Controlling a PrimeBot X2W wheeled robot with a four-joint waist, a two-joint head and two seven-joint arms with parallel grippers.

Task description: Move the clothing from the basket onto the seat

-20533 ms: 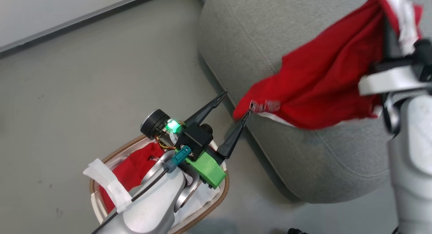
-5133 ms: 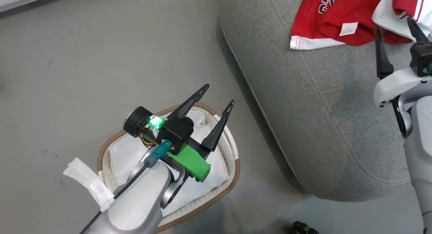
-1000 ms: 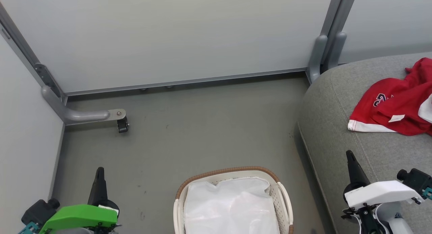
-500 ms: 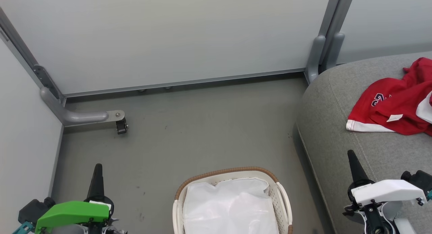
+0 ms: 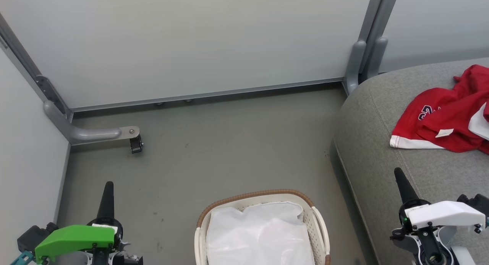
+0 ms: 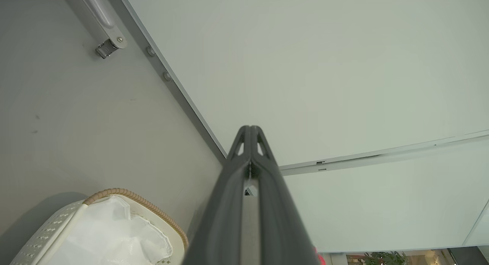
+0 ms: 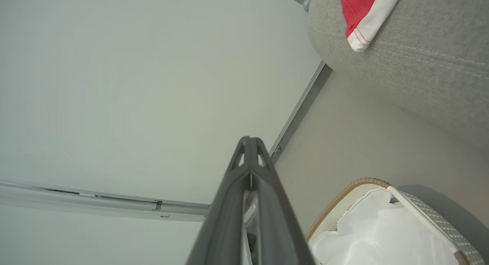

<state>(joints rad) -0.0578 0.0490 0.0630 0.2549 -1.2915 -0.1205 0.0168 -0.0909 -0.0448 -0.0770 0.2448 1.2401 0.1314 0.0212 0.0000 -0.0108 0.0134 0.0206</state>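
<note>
Red clothing [image 5: 450, 121] with white bands and a navy number lies on the grey seat [image 5: 374, 142] at the right; a red and white corner of the clothing [image 7: 361, 16] also rests on the seat [image 7: 420, 66] in the right wrist view. The white basket [image 5: 319, 223] with its brown woven rim stands on the floor at bottom centre, holding a white liner [image 5: 259, 234]. My left gripper [image 5: 107, 188] is shut at the lower left, left of the basket [image 6: 46, 234]. Lower right, in front of the seat, my right gripper [image 5: 399, 175] is shut with nothing in it, beside the basket [image 7: 431, 219].
Pale partition walls [image 5: 198, 39] close off the back and left. A grey bracket foot with a caster [image 5: 135, 142] sticks out onto the grey floor [image 5: 229, 154] at the left. A grey post [image 5: 363, 62] stands at the seat's far corner.
Over the last second both shut grippers have stayed in about the same place in the head view, which has itself shifted a little. Earlier the view turned from the seat to the basket.
</note>
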